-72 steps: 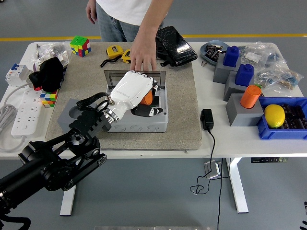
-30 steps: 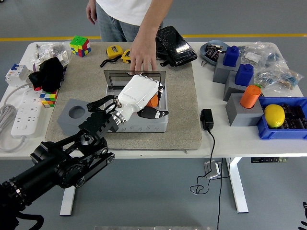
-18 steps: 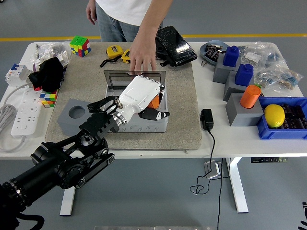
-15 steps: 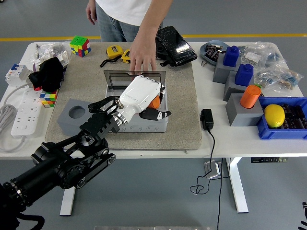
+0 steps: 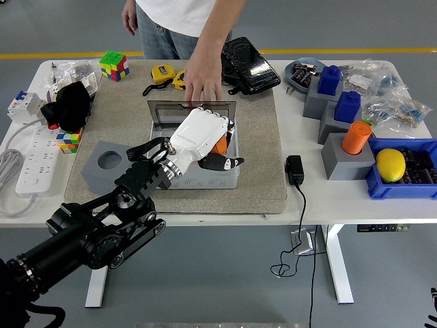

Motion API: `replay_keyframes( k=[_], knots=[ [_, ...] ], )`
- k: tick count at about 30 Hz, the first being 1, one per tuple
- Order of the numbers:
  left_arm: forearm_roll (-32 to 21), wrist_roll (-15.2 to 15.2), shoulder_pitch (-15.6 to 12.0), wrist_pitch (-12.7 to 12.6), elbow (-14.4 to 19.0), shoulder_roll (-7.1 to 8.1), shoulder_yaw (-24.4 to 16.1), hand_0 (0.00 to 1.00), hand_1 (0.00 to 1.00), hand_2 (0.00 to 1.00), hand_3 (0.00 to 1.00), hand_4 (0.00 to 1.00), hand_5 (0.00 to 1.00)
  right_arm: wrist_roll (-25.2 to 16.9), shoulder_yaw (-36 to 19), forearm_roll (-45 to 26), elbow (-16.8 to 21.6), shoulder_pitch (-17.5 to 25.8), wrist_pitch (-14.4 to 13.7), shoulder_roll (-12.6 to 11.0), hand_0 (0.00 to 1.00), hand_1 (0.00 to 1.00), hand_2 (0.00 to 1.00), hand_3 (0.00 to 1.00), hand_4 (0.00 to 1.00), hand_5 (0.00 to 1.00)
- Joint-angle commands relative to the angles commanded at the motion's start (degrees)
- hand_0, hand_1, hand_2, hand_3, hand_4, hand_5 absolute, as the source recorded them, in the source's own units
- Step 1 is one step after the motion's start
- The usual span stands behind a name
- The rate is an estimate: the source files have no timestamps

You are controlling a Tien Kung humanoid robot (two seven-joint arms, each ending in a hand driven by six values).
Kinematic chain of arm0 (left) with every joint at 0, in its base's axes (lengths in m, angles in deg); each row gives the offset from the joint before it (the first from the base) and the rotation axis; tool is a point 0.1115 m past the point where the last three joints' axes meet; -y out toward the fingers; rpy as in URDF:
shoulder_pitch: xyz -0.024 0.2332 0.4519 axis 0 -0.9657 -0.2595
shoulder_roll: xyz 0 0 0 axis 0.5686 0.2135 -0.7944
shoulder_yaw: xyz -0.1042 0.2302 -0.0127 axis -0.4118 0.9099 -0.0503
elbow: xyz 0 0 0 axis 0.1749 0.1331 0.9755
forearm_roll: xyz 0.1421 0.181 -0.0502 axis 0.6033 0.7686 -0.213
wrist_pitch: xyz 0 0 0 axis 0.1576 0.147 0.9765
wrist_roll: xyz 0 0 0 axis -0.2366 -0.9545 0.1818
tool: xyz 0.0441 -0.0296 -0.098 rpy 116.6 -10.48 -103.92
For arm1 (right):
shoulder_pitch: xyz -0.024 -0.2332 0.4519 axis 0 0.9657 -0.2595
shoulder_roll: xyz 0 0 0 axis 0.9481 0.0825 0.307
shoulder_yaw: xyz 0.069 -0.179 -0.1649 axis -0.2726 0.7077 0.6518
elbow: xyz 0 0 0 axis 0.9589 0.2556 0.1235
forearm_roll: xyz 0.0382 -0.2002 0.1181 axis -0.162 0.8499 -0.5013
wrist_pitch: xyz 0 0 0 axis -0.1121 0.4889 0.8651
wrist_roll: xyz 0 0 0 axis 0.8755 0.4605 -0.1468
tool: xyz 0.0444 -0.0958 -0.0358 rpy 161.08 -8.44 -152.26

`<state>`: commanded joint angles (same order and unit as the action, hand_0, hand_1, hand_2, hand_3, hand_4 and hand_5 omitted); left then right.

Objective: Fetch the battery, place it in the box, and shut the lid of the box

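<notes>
An open grey box (image 5: 205, 179) sits on the tan mat (image 5: 259, 150) at the table's middle. Its clear lid (image 5: 164, 113) is folded back at the far side. My left hand (image 5: 222, 152), white with black fingertips, reaches over the box's inside. Its fingers are curled round an orange battery (image 5: 219, 145), of which only a small part shows under the palm. A person's hand (image 5: 201, 85) rests on the lid's far edge. My right arm is out of sight.
A grey block with a round hole (image 5: 102, 164) lies left of the box, with a white power strip (image 5: 31, 160) further left. A black adapter (image 5: 295, 169) and its cable lie right of the mat. Grey blocks, an orange cylinder (image 5: 356, 137) and a blue bin (image 5: 403, 179) fill the right.
Since the earliest frame my left hand has moved right and further over the box, carrying the orange battery along. Over the last second it has hardly shifted. The person's hand stays put.
</notes>
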<state>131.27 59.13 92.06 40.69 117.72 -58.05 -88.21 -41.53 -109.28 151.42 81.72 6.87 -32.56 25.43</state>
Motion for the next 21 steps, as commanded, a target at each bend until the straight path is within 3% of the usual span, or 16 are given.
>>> replay_keyframes(
  k=[1, 6, 7, 12, 13, 18, 19, 21],
  knots=[
    [0.0, 0.3, 0.0, 0.1, 0.1, 0.02, 0.0, 0.44, 0.613, 0.448, 0.421, 0.775, 0.423, 0.0, 0.0, 0.1, 0.0, 0.0, 0.0, 0.0, 0.831, 0.801, 0.763, 0.787, 0.998, 0.998],
    [0.0, 1.9, 0.1, 0.3, 0.4, 0.1, -0.2, 0.44, 0.613, 0.448, 0.421, 0.775, 0.423, 0.0, 0.0, 0.0, 0.0, -0.1, 0.1, 0.0, 0.831, 0.801, 0.763, 0.787, 0.998, 0.998],
    [0.0, 2.0, 0.1, 0.4, 0.4, 0.09, -0.2, 0.535, 0.749, 0.668, 0.528, 0.824, 0.47, 0.0, 0.0, 0.0, 0.0, -0.1, 0.1, 0.0, 0.831, 0.801, 0.763, 0.786, 0.998, 0.998],
    [0.0, 2.2, 0.0, 0.5, 0.4, 0.05, 0.0, 0.535, 0.749, 0.668, 0.528, 0.824, 0.47, 0.0, 0.1, -0.2, 0.0, -0.1, 0.1, 0.0, 0.831, 0.801, 0.763, 0.786, 0.998, 0.998],
    [0.0, 2.2, -0.1, 0.6, 0.6, 0.11, -0.1, 0.917, 0.998, 0.981, 0.836, 0.912, 0.505, 0.0, 0.1, -0.2, 0.0, -0.1, 0.1, 0.0, 0.83, 0.8, 0.761, 0.786, 0.998, 0.998],
    [0.0, 2.5, -0.5, 0.5, 3.2, 0.96, -0.8, 0.917, 0.998, 0.981, 0.836, 0.912, 0.505, 0.0, 0.0, -0.2, 0.0, -0.1, 0.2, 0.0, 0.83, 0.8, 0.761, 0.786, 0.998, 0.998],
    [0.0, 2.4, -0.7, 0.5, 4.2, 1.11, -1.4, 0.998, 0.998, 0.998, 0.998, 0.998, 0.589, 0.0, -0.1, -0.1, 0.0, 0.0, 0.2, 0.0, 0.83, 0.799, 0.759, 0.786, 0.998, 0.998],
    [0.0, 1.7, -1.4, 0.4, 6.5, 1.45, -3.1, 0.998, 0.998, 0.998, 0.998, 0.998, 0.589, -0.1, -0.1, -0.3, 0.0, 0.0, 0.3, 0.1, 0.83, 0.799, 0.759, 0.786, 0.998, 0.998]
  ],
)
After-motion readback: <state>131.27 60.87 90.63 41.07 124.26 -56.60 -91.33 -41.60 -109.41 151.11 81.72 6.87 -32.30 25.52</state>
